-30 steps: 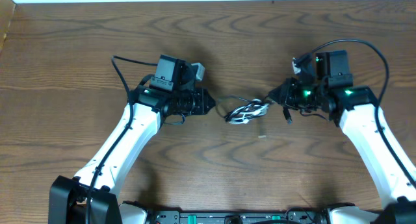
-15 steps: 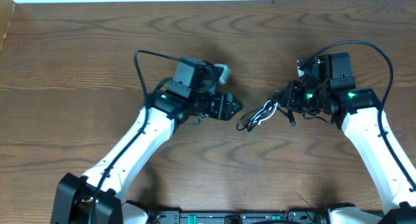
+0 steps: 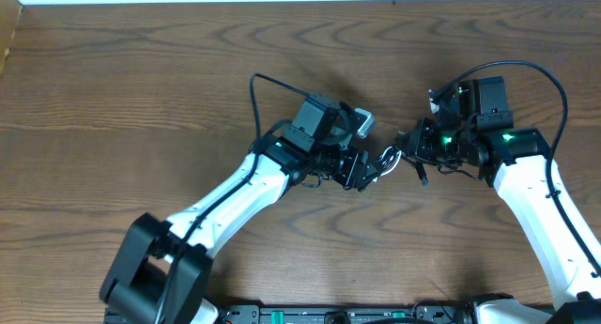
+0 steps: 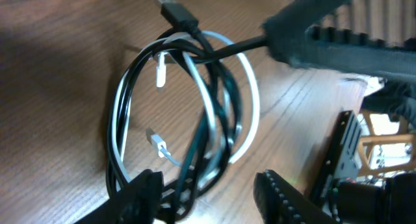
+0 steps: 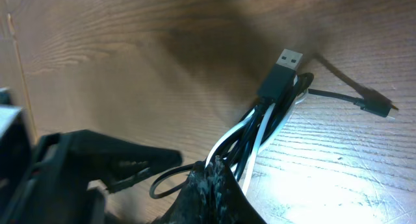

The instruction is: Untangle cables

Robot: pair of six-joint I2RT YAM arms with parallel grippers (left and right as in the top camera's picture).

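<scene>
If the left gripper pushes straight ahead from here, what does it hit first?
The tangled cables: the coil lies just ahead of the open left gripper, partly between its fingers. The right gripper looks further on, though depth is unclear.

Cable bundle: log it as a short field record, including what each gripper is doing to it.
item: cable bundle, loosely coiled and held above the wooden table
strands: black cable and white cable, looped through each other
loose end: black USB-A plug, ungripped
left gripper: open, fingers either side of one end of the coil
right gripper: appears shut on the opposite end of the bundle
task state: strands not yet separated
</scene>
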